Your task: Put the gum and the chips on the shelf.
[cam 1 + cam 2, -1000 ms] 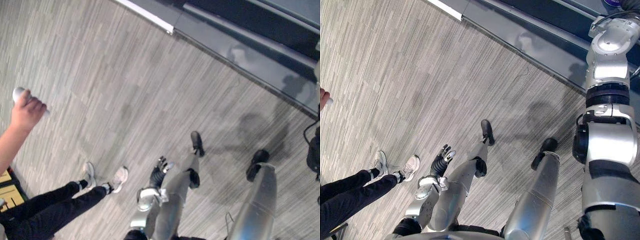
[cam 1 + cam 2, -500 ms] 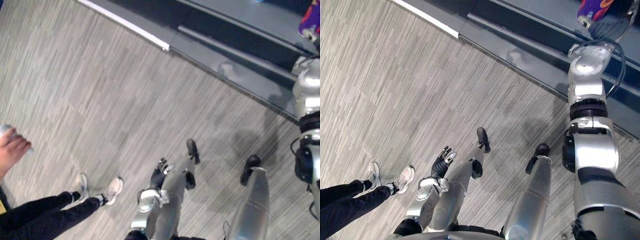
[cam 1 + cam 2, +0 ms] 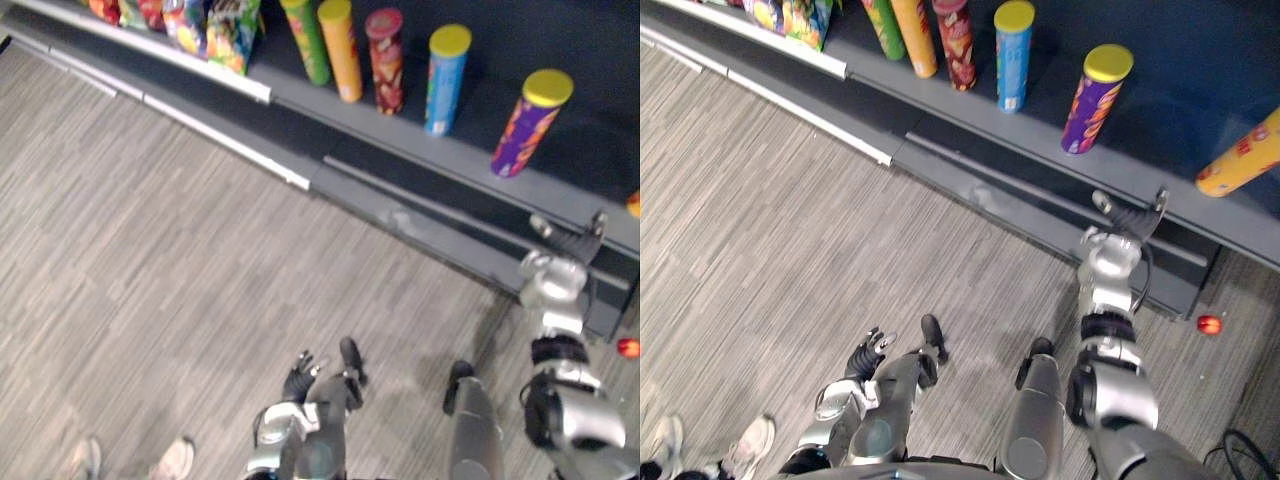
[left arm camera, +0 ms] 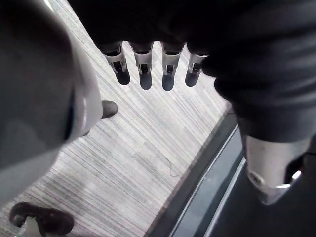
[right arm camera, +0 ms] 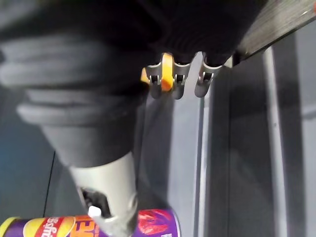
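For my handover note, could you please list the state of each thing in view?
Purple can: upright on the shelf.
Blue can: upright.
Small red object: lying on the floor.
Right hand: open, empty, at shelf edge.
Left hand: open, empty, low.

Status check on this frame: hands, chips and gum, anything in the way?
Left hand open, low at side. Right hand open, empty, at shelf edge. Purple chips can upright on shelf; gum: cannot tell. Small red object on floor.
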{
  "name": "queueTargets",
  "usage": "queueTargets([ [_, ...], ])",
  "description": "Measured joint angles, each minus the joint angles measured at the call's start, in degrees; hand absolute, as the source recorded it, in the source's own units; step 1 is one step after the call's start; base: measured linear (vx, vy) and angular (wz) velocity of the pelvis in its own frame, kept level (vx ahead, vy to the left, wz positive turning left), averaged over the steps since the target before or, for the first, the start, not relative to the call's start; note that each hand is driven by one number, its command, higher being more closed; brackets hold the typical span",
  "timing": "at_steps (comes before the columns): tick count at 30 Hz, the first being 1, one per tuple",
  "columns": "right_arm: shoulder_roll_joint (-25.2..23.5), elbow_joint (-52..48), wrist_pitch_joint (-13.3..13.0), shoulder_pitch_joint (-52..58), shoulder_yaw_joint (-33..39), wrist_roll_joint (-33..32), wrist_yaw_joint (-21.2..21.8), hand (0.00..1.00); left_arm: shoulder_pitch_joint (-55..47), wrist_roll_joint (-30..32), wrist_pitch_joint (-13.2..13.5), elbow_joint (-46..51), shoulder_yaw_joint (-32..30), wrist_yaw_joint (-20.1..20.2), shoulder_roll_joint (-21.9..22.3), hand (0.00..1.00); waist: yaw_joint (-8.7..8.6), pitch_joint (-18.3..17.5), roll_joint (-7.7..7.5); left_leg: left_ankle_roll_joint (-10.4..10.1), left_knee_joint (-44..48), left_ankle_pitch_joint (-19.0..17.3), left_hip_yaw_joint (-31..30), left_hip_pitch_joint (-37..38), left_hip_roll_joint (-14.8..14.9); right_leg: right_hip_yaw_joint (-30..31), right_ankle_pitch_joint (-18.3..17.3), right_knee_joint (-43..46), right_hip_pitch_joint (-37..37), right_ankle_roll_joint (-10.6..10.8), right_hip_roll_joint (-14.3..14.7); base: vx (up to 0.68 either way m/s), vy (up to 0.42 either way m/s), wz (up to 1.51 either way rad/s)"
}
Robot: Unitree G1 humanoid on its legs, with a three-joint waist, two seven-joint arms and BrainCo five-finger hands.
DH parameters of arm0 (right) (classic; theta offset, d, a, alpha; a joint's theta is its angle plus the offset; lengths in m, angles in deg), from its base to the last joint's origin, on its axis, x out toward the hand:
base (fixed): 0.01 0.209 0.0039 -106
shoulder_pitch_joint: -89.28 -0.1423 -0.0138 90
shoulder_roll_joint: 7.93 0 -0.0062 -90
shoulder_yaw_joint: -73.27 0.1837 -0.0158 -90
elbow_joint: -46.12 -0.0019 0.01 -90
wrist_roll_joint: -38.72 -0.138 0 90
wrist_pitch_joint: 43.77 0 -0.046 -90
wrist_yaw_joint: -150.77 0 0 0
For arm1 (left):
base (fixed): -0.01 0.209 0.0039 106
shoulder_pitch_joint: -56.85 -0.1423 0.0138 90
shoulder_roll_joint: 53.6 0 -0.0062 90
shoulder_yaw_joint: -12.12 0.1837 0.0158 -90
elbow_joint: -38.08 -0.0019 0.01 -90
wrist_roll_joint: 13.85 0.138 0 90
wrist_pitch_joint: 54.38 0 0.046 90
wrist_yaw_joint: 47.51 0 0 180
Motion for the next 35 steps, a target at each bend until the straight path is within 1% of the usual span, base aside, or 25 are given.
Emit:
queueTargets([
  [1, -1.13, -1.55, 0.0, 2.27, -0.3, 0.47, 0.55, 0.0, -0.01, 0.73, -0.05, -0.78, -0.84, -0.03, -0.22, 0.0, -0.26, -0.16, -0.31, 0.0, -0.59, 0.0, 0.08, 0.88, -0.06, 0.07, 0.41, -1.03, 0.93, 0.07, 0.25, 0.07, -0.01, -0.19],
  [2, -2.82, -4.53, 0.04, 7.13, -1.74, 2.04, 1.44, 0.0, -0.06, 2.18, -0.08, -3.02, -2.37, -0.35, -0.84, 0.0, -0.85, -1.09, -1.11, -0.02, -2.3, 0.0, 0.13, 2.33, -0.26, 0.25, 1.29, -3.47, 2.47, 0.26, 0.84, 0.09, -0.007, -0.21],
  [3, -3.45, -5.66, 0.05, 9.46, -2.69, 3.06, 2.18, 0.0, -0.09, 3.28, -0.25, -4.44, -3.31, -0.56, -1.13, 0.0, -1.17, -1.77, -1.51, -0.09, -3.3, 0.05, 0.12, 2.99, -0.46, 0.31, 1.65, -4.67, 3.09, 0.35, 1.07, 0.13, 0.008, -0.26],
  [4, -4.69, -7.91, 0.06, 14.44, -4.28, 4.86, 3.85, 0.0, -0.58, 4.96, -0.76, -7.38, -5.38, -0.76, -1.9, 0.0, -1.74, -3.73, -2.39, -0.54, -5.32, 0.38, -0.41, 4.16, -1.14, 0.6, 2.75, -7.37, 4.18, 0.64, 1.57, 0.14, 0.024, -0.28],
  [5, -5.23, -9.58, 0.05, 17.9, -5.08, 6.0, 5.06, 0.0, -1.37, 6.16, -1.31, -8.82, -7.26, -0.84, -2.18, 0.0, -1.89, -5.24, -3.17, -0.51, -6.25, 0.41, -0.67, 4.57, -1.46, 0.91, 3.47, -9.08, 4.58, 0.86, 1.91, 0.17, 0.037, -0.26],
  [7, -5.23, -12.89, -0.08, 26.21, -6.24, 6.63, 9.36, 0.0, -2.55, 8.45, -1.87, -10.45, -11.42, -1.18, -2.45, 0.0, -3.25, -7.34, -4.44, -0.47, -8.68, 0.46, -1.21, 7.24, -2.52, 0.46, 5.08, -13.09, 8.16, 1.65, 2.08, 0.17, 0.045, -0.06],
  [8, -5.21, -13.56, -0.1, 28.14, -6.52, 6.8, 10.05, 0.0, -2.7, 8.87, -2.01, -11.07, -12.01, -1.22, -2.55, 0.0, -3.52, -8.12, -4.7, -0.38, -9.33, 0.53, -1.25, 7.86, -2.85, 0.34, 5.31, -13.94, 8.75, 1.78, 2.12, 0.2, 0.059, 0.02],
  [10, -5.29, -15.05, -1.11, 34.72, -7.85, 6.29, 14.36, 0.0, -4.25, 10.81, -2.57, -12.07, -13.8, -1.15, -2.67, 0.0, -4.45, -11.1, -5.49, 0.05, -12.43, 0.98, -1.23, 10.22, -3.9, 0.08, 6.23, -17.5, 11.26, 2.36, 2.15, 0.19, 0.061, -0.04],
  [11, -5.4, -15.04, -2.15, 38.05, -9.38, 4.93, 17.07, 0.0, -4.95, 10.97, -2.6, -12.65, -14.7, -1.16, -2.82, 0.0, -4.72, -12.69, -5.86, 0.06, -14.61, 1.49, -1.09, 11.81, -4.5, 0.07, 6.77, -19.23, 12.57, 2.4, 2.19, 0.15, 0.051, -0.08],
  [12, -5.55, -14.97, -2.36, 39.56, -9.97, 3.89, 18.39, 0.0, -5.12, 11.14, -2.68, -13.08, -15.1, -1.1, -2.9, 0.0, -4.72, -13.29, -6.05, 0.05, -15.79, 1.76, -0.85, 12.73, -4.76, 0.08, 6.96, -20.06, 13.25, 2.49, 2.25, 0.18, 0.066, -0.13],
  [13, -6.23, -14.08, -2.62, 41.76, -10.98, 2.6, 20.93, 0.0, -5.61, 11.98, -2.84, -13.2, -16.14, -0.96, -3.02, 0.0, -4.74, -13.91, -6.51, 0.25, -16.7, 2.08, -0.43, 14.08, -5.3, 0.18, 7.21, -21.32, 14.51, 2.73, 2.31, 0.16, 0.063, -0.14],
  [15, -7.9, -9.02, -2.79, 43.66, -11.49, 1.31, 24.61, 0.0, -5.95, 12.97, -2.97, -13.62, -17.12, -0.61, -3.6, 0.0, -4.74, -15.15, -7.24, -0.09, -16.7, 1.79, -0.35, 15.23, -5.44, 0.24, 7.41, -22.89, 16.19, 2.85, 2.39, 0.15, 0.044, -0.11],
  [16, -8.27, -7.14, -2.77, 43.88, -11.49, 1.19, 25.37, 0.0, -6.19, 13.02, -3.02, -13.69, -17.37, -0.55, -3.65, 0.0, -4.72, -15.67, -7.37, -0.11, -16.71, 1.77, -0.4, 15.32, -5.44, 0.27, 7.43, -23.13, 16.33, 2.84, 2.42, 0.11, 0.005, -0.08],
  [18, -9.56, 0.44, -2.7, 43.71, -11.42, 0.43, 27.0, 0.0, -6.89, 12.94, -3.01, -13.74, -19.07, -0.41, -3.56, 0.0, -4.71, -16.16, -7.5, -0.47, -16.72, 1.45, -0.39, 16.68, -5.2, 0.57, 7.52, -23.99, 17.88, 2.69, 2.81, 0.09, -0.007, -0.1],
  [19, -9.8, 2.25, -2.66, 43.74, -11.41, -0.02, 27.21, 0.0, -7.01, 12.95, -3.01, -13.85, -19.34, -0.39, -3.54, 0.0, -4.7, -16.29, -7.43, -0.62, -16.78, 1.33, -0.36, 17.06, -5.11, 0.62, 7.52, -24.03, 18.23, 2.68, 2.92, 0.05, -0.016, -0.09],
  [21, -9.92, 10.54, -2.39, 43.67, -10.91, -1.7, 27.72, 0.0, -7.24, 12.76, -2.97, -15.03, -21.04, -0.28, -3.03, 0.0, -4.64, -17.23, -7.02, -1.06, -17.07, 0.82, -0.11, 18.29, -4.69, 0.82, 7.4, -24.41, 19.31, 2.49, 3.38, 0.02, -0.013, -0.08],
  [22, -9.92, 12.29, -2.36, 43.68, -10.73, -1.8, 27.78, 0.0, -7.37, 12.64, -2.94, -15.14, -21.35, -0.26, -2.87, 0.0, -4.62, -17.32, -6.94, -1.12, -17.07, 0.76, -0.1, 18.65, -4.59, 0.85, 7.32, -24.48, 19.74, 2.37, 3.48, 0.01, -0.007, -0.06],
  [23, -9.91, 14.32, -2.46, 43.56, -9.28, -2.52, 27.9, 0.0, -7.61, 12.54, -2.9, -15.43, -22.04, -0.24, -2.72, 0.0, -4.68, -17.63, -6.77, -1.17, -17.08, 0.61, -0.07, 18.99, -4.44, 0.83, 7.1, -24.66, 20.15, 1.99, 3.64, -0.01, -0.01, -0.04],
  [24, -9.62, 18.68, -2.24, 43.58, -7.95, -2.61, 28.06, 0.0, -8.15, 11.89, -2.92, -15.81, -23.53, -0.03, -2.28, 0.0, -4.7, -18.86, -6.72, -1.35, -17.09, 0.43, -0.05, 19.07, -4.17, 0.81, 6.99, -24.8, 20.28, 1.82, 3.9, 0.0, 0.0, 0.0],
  [25, -9.65, 20.94, -1.85, 43.61, -6.71, -2.68, 28.09, 0.0, -8.42, 11.05, -2.91, -15.84, -24.42, 0.04, -1.96, 0.0, -4.68, -19.11, -6.75, -1.57, -17.09, 0.17, -0.08, 19.35, -4.01, 0.76, 6.9, -24.83, 20.62, 1.68, 4.04, 0.0, 0.0, 0.0],
  [29, -9.79, 25.04, -1.51, 43.82, -4.54, -3.15, 28.07, 0.0, -9.26, 9.15, -2.96, -16.14, -27.04, 0.53, -1.33, 0.0, -4.69, -19.62, -6.67, -1.38, -17.11, -0.19, 0.21, 20.2, -3.64, 0.93, 6.78, -24.84, 21.3, 1.58, 4.38, -0.01, -0.001, -0.03],
  [32, -10.24, 26.92, -1.3, 43.69, -2.36, -5.72, 27.65, 0.0, -9.74, 7.53, -2.93, -16.26, -28.64, 0.81, -0.55, 0.0, -4.53, -19.79, -6.64, -1.42, -17.12, -0.41, 0.78, 21.01, -3.47, 1.27, 6.74, -24.87, 21.96, 1.52, 4.51, 0.0, 0.006, -0.08],
  [35, -11.29, 27.58, -0.19, 43.68, 0.36, -6.87, 26.97, 0.0, -11.19, 7.42, -2.93, -16.26, -29.12, 1.43, 0.0, 0.0, -4.49, -20.45, -6.57, -1.64, -17.12, -0.79, 1.68, 21.86, -3.18, 2.17, 6.65, -24.93, 22.12, 1.36, 4.84, 0.03, -0.001, -0.16],
])
